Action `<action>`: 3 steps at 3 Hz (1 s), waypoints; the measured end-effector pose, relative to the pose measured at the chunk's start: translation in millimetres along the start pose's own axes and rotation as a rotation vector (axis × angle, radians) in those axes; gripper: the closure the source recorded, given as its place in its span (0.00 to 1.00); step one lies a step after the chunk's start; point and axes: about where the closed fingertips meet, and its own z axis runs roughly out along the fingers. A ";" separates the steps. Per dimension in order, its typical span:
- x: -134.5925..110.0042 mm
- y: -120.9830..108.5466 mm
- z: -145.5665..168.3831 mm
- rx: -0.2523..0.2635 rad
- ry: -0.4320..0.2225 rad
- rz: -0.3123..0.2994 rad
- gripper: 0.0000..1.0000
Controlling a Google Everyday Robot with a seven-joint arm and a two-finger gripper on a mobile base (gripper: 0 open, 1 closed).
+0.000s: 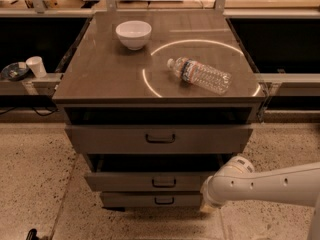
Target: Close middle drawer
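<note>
The middle drawer [150, 180] is a grey-brown front with a small dark centre handle, between the wider top drawer front [160, 138] and the narrower lowest front [150, 200]. It stands pulled out, with a dark gap above it. My white arm [270, 184] comes in from the lower right. My gripper [206, 204] is at the arm's end, just right of the middle and lowest drawer fronts, at their right-hand corner. Its tip is mostly hidden behind the wrist.
On the cabinet top [100, 79] lie a white bowl [133, 34] and a clear plastic bottle [200, 75] on its side. A white cup [36, 66] stands on the ledge at left. Speckled floor [35, 179] surrounds the cabinet.
</note>
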 end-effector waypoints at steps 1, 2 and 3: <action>-9.0 -12.7 5.7 0.011 -0.018 -0.059 0.26; -14.4 -18.2 8.6 0.018 -0.033 -0.102 0.03; -14.3 -18.0 8.7 0.018 -0.033 -0.104 0.00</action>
